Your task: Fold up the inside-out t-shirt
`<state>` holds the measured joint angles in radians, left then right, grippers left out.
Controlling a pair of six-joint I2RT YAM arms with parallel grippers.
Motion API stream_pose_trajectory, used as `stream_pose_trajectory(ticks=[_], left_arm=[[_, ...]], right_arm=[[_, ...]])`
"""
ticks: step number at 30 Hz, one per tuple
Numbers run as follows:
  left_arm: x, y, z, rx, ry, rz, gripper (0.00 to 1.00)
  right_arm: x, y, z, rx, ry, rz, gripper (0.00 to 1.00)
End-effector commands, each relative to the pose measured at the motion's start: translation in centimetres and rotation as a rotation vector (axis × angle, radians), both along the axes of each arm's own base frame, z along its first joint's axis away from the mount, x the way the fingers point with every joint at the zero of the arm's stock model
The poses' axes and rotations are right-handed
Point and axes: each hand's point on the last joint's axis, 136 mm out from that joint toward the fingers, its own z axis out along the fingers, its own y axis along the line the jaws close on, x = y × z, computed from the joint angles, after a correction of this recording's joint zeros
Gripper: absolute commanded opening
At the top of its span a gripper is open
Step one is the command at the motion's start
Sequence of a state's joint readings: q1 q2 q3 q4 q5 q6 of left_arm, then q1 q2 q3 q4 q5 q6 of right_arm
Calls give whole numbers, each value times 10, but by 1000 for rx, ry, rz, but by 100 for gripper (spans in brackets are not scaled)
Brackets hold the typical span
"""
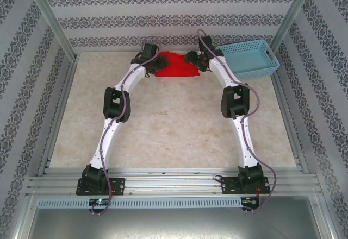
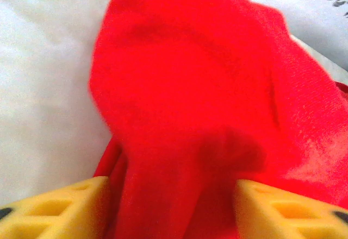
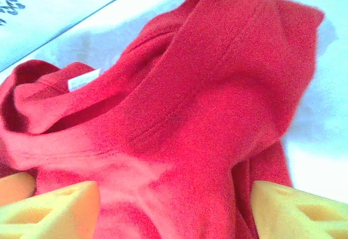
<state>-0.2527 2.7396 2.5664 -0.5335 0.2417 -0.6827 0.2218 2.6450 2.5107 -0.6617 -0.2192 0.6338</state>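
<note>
Basket (image 1: 258,71): light blue plastic with lattice walls, sitting at the far right corner of the table, turned askew to the edges.
Table (image 1: 174,125): pale beige top with a faint marbled pattern, bare across its middle and near half.
Walls (image 1: 163,11): white paper with grey ornamental bands, closing in the far, left and right sides.
Frame posts (image 1: 51,19): aluminium bars slanting up from the far corners.
Rails (image 1: 174,182): aluminium profiles running along the near edge.
Perforated strip (image 1: 163,202): a pale slotted strip lying just in front of the rails.
</note>
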Motion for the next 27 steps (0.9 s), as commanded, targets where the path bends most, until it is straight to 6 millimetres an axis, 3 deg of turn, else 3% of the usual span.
stream_pose_trajectory(ticks=[1,4,6,9,12,15,20,23,25,27], left_arm=[[-18,28,85,94,-59,0,73],[-42,48,112,204,-67,-8,89],[-64,62,119,273,-64,-13,97],[-102,89,122,362,-85,22,100],[-144,124,117,424,-104,97,100],[-184,166,109,490,-143,216,100],[-233,205,101,677,-294,280,100],[-246,217,87,767,-289,282,100],[-243,214,73,781,-281,238,100],[-239,206,74,763,-297,193,100]], right_arm=[[-24,-10,79,-49,-95,23,79],[-57,-23,115,-75,-171,23,82],[-85,-32,123,-97,-204,31,82],[-127,-55,118,-157,-232,23,81],[-165,-83,99,-258,-260,0,84],[-193,-110,86,-376,-328,-15,90],[-236,-152,78,-640,-481,-52,98],[-247,-173,59,-705,-493,-90,98],[-248,-180,43,-710,-482,-97,98],[-247,-179,35,-703,-519,-93,98]])
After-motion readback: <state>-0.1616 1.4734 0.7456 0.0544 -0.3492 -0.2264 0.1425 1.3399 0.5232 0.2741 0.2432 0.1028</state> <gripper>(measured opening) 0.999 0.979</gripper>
